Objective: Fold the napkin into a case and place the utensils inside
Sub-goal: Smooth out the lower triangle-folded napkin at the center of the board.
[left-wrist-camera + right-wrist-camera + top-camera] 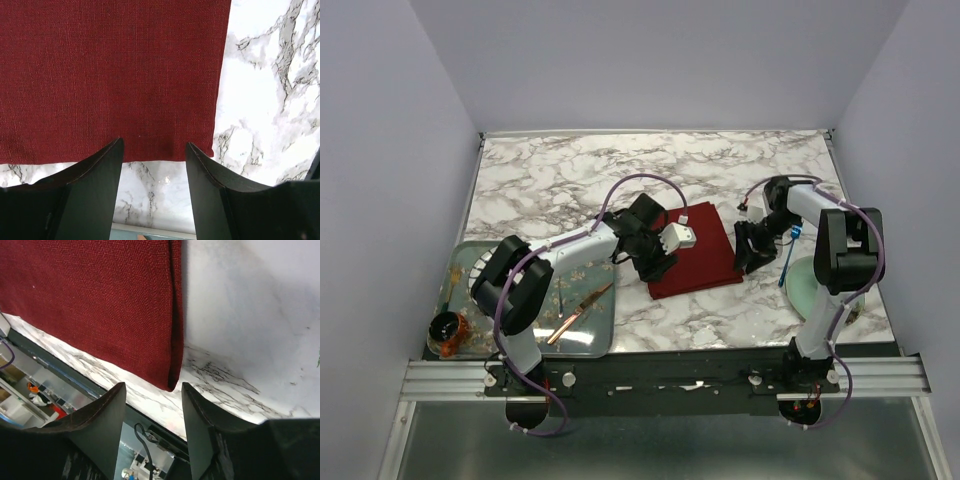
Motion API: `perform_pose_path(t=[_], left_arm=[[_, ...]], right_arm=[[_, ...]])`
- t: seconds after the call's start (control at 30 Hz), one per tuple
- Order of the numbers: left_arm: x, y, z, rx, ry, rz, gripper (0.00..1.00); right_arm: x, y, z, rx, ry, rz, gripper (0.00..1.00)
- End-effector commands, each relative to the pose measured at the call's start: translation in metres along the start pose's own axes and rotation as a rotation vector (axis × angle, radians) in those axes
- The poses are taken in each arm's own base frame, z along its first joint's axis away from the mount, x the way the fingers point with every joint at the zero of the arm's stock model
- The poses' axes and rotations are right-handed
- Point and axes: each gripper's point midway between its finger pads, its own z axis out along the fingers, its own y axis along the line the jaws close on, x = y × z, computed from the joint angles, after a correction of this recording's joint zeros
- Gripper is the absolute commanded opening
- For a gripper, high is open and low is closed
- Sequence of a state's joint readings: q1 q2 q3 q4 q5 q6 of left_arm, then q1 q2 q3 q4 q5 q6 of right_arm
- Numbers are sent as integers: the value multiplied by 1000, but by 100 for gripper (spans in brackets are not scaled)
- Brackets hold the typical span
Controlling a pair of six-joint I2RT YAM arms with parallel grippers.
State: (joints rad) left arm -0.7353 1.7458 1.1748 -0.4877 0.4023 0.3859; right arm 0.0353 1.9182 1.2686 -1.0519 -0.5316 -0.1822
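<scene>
The dark red napkin (705, 258) lies folded into a rectangle in the middle of the marble table. It fills the top of the left wrist view (110, 75) and the upper left of the right wrist view (100, 305), where its doubled edge and corner show. My left gripper (658, 268) is open at the napkin's left edge, its fingertips (117, 146) just over the hem. My right gripper (748, 262) is open and empty beside the napkin's right corner. The blue-handled fork (787, 258) lies right of it. I cannot make out the silvery utensil.
A pale green plate (805, 292) sits at the right near edge under the right arm. A grey-green tray (485, 262) at the left holds a copper-coloured knife (580, 310). A small dark jar (447, 332) stands at the tray's near left corner.
</scene>
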Motion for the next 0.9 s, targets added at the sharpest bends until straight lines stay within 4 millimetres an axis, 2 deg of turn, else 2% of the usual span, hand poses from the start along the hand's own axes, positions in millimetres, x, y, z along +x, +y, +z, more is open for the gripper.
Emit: perform_pose_path(t=[0.0,0.1,0.2,0.3,0.33,0.4,0.5,0.63,0.7,0.8,0.87], left_arm=[[0,3,1,-23,-1,24,63],[-1,4,1,-25,-2,23,63],[0,4,2,-29,1,21,63],[3,5,2,-34,8,20,63],[4,5,3,-34,8,18,63],[4,6,3,-39,12,13,62],[4,7,3,-48,11,7,62],[0,8,0,-57,0,-6,62],[-1,9,-1,-61,-2,-10,62],[-2,10,0,-65,2,-13,62],[-1,11,0,-65,9,-19,62]], right_arm=[[-2,-6,5,6,12,36,56],[-1,-8,7,2,22,46,53],[-2,-8,6,-2,21,46,43],[-7,0,-2,-29,-1,18,23],[-9,6,-6,-53,-13,16,11],[-11,16,-15,-74,-43,-13,1],[-5,28,-24,-104,-56,-34,1],[16,35,-28,-116,-42,-36,1],[30,28,-20,-95,-11,-21,1],[36,10,-5,-37,21,5,1],[31,-2,5,-3,31,27,1]])
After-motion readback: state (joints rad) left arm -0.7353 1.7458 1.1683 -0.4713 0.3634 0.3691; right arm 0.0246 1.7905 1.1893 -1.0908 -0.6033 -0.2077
